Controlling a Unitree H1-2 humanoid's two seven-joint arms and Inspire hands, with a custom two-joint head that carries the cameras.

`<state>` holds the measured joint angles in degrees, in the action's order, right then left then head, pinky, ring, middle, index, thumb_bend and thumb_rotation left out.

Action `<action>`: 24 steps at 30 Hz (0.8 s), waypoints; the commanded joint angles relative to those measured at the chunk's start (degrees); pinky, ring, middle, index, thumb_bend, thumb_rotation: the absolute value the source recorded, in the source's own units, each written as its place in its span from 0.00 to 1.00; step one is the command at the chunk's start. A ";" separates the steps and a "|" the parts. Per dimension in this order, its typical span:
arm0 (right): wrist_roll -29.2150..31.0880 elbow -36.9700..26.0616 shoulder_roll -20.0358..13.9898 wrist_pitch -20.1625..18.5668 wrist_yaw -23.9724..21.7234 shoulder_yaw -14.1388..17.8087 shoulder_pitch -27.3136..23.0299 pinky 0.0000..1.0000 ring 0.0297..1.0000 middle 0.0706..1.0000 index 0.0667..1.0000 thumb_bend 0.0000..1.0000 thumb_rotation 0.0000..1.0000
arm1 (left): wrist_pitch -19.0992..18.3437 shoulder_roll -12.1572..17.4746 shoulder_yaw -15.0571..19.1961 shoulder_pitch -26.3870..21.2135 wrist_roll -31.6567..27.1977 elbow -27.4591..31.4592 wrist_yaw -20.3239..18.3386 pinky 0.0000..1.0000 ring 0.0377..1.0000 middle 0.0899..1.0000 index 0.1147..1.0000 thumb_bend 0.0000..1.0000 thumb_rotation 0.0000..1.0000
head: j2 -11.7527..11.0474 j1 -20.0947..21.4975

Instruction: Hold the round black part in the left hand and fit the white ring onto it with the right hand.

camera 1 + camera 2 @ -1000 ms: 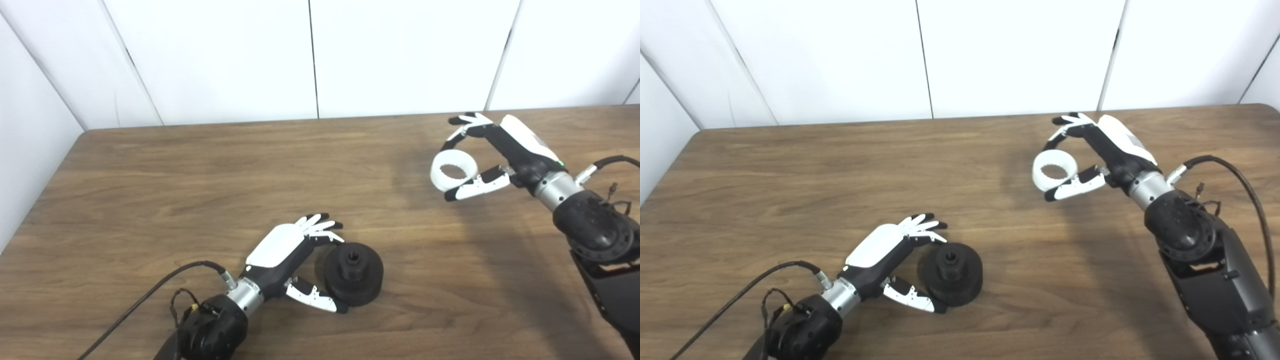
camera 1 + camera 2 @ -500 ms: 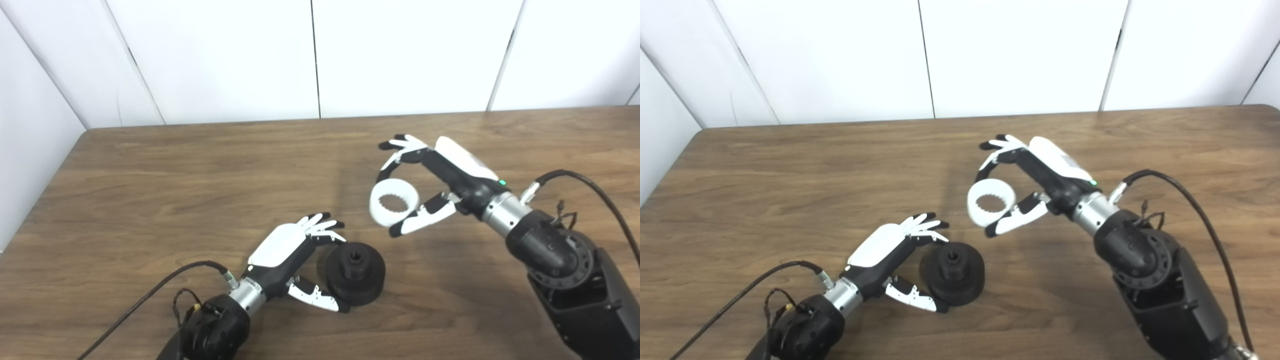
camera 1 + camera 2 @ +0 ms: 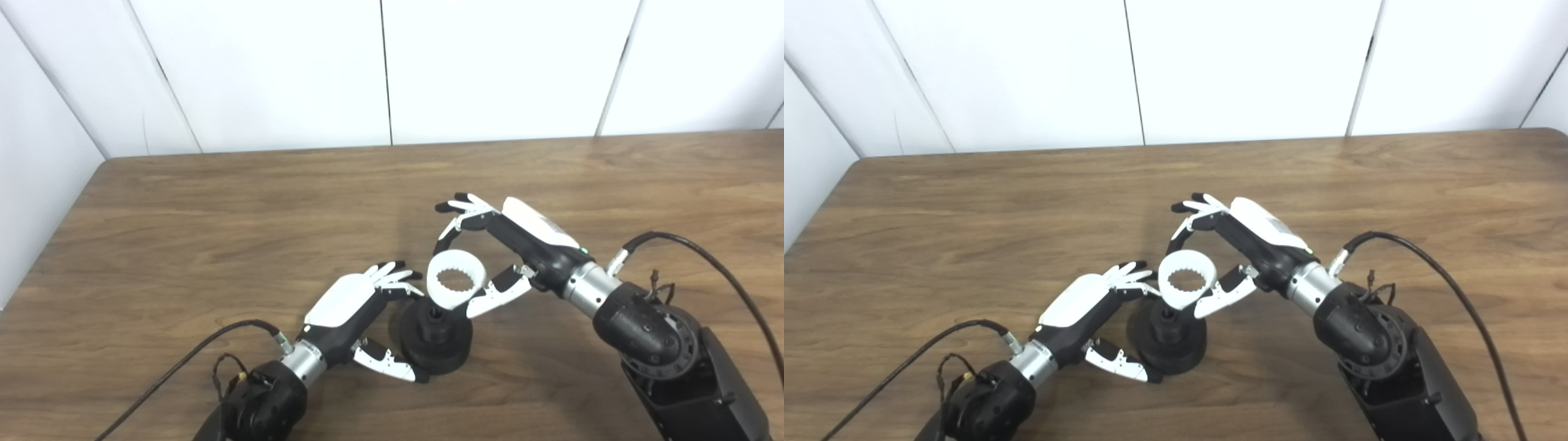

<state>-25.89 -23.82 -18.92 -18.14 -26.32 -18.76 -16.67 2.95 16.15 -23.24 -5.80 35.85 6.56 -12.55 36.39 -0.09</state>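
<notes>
Left eye view shows the right hand [image 3: 490, 257] pinching the white ring [image 3: 456, 287] between thumb and fingers, hovering just above the round black part [image 3: 436, 335], which sits on the bench [image 3: 184, 233] cupped between the fingers and thumb of the left hand [image 3: 361, 312]. The ring looks tilted and set a little to one side of the part's raised hub, so pushing down now could jam it askew. The left hand's hold looks loose, so the part might skid away.

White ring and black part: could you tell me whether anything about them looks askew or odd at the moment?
Nothing looks damaged. The white ring, pinched in the right hand, sits tilted above the black part and is not yet seated. The left hand cups the part on the table.
</notes>
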 commanded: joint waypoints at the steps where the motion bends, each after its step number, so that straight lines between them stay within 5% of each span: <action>1: 0.85 -3.07 0.45 0.22 -0.36 0.23 -1.42 1.00 1.00 0.91 0.45 0.53 0.15 | 0.01 0.15 -0.62 -0.41 1.63 -0.96 -0.53 1.00 0.99 0.91 0.61 0.87 0.32 | 0.17 -0.18; 24: -2.03 -5.21 -0.53 0.53 -4.64 -1.07 -1.12 1.00 1.00 0.90 0.45 0.52 0.15 | -1.05 -0.03 -0.80 -0.78 2.07 0.12 -1.37 1.00 0.99 0.91 0.62 0.86 0.34 | 1.03 -0.75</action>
<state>-27.63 -27.70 -19.29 -18.31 -31.11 -19.99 -15.76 2.64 15.99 -23.28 -5.84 35.88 6.56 -12.67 37.35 -0.79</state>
